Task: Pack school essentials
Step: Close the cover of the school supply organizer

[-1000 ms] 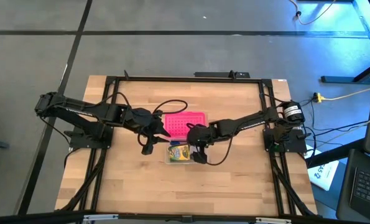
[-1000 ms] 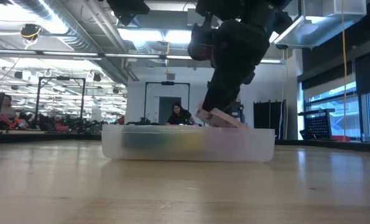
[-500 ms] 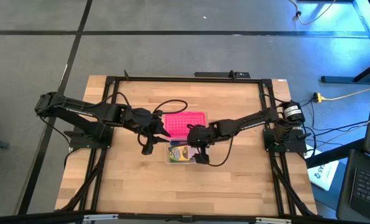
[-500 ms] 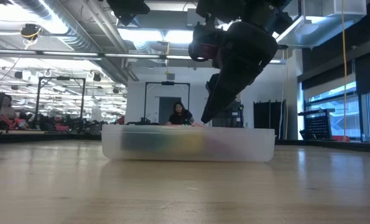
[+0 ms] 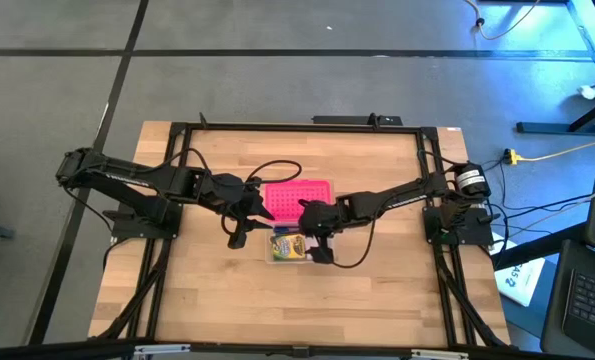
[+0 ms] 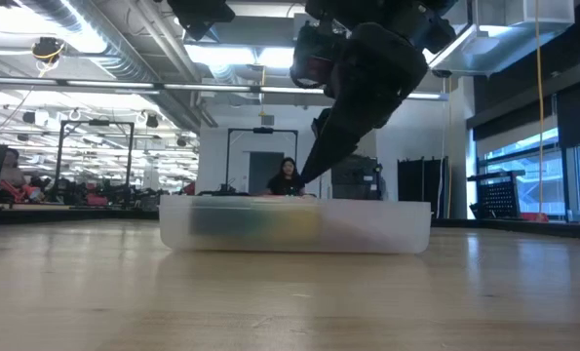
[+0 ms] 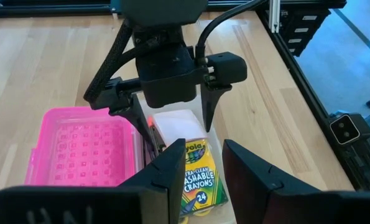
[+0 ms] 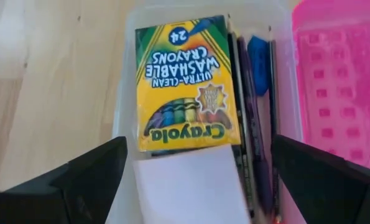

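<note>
The clear box (image 5: 280,257) stands on the table in front of the pink dotted lid (image 5: 299,197). Inside it lie the yellow-green crayon box (image 8: 185,87), thin pencils (image 8: 247,124), the blue eraser (image 8: 258,48) and the pale pad (image 8: 188,183), which lies flat against one end of the crayon box. I cannot make out the scissors. My right gripper (image 5: 317,243) hangs open just over the box, pointing down, one finger on either side of the pad. My left gripper (image 5: 239,234) waits open at the box's left side.
The pink lid (image 7: 79,146) lies flat right behind the box, toward the far edge. A black cable (image 5: 277,168) loops over the table behind the lid. Bare wood (image 5: 297,300) stretches in front of the box to the near edge. People show in the room beyond.
A second ago my right gripper held the pale pad tilted over the box's rim. The pad has since dropped flat into the box and is out of the fingers. The gripper has tipped and drifted slightly toward the crayon box while staying low over the box.
</note>
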Tool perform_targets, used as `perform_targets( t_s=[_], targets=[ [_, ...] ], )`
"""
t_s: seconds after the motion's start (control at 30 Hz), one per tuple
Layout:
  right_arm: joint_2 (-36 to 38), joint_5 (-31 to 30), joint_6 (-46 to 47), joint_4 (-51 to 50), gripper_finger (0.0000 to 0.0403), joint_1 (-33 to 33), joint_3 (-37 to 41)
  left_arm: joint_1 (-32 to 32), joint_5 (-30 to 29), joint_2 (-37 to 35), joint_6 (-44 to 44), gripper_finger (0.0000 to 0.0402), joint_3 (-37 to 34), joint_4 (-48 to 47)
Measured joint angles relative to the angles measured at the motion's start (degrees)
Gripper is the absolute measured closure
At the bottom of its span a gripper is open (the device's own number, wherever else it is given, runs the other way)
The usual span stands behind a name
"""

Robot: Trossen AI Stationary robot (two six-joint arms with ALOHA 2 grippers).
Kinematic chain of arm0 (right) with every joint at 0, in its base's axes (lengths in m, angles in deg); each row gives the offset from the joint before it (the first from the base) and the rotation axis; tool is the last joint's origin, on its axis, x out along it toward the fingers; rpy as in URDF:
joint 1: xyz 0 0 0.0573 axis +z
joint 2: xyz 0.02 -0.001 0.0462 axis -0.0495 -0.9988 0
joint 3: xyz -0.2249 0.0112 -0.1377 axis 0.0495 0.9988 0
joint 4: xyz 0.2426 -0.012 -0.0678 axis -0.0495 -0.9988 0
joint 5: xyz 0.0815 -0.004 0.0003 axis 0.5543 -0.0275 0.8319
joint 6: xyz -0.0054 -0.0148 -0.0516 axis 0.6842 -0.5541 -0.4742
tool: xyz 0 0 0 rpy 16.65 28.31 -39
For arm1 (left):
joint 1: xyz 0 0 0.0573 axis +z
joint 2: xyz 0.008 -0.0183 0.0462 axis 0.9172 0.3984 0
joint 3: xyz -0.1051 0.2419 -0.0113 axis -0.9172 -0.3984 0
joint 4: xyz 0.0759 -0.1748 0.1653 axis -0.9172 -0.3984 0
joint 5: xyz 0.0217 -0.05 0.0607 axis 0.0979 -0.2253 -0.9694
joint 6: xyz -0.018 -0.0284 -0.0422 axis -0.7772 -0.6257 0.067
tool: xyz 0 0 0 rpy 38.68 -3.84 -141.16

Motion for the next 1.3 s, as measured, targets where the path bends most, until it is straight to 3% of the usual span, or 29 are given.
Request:
perform_targets(
  t_s=[0.3,0.47,0.73,0.9,1.07,1.3],
  targets=[
    [0.49,1.7,7.93,-4.13,0.0004,-0.89,-0.08,0.01,0.0,0.0,0.0,0.0302,0.0,0.0],
    [1.6,1.75,8.19,-11.93,0.0004,-2.18,-5.19,0.0,0.01,0.0,0.0,0.0302,0.0,0.2],
    [1.68,-8.58,5.17,-25.08,0.0005,-3.56,-16.04,0.02,-0.1,0.0,0.12,0.0302,0.0,0.58],
    [1.66,-7.56,7.93,-25.83,0.0009,-4.59,-16.57,0.06,-3.61,0.0,0.48,0.0302,0.0,2.56],
    [1.64,-7.56,10.56,-28.31,0.005,-5.14,-16.59,0.49,-4.26,0.0,-1.26,0.0302,0.0,2.19],
    [1.68,-7.45,11.95,-32.45,0.0164,-6.71,-16.59,6.15,-4.44,0.12,-13.06,0.0302,0.0,-7.25]
  ],
)
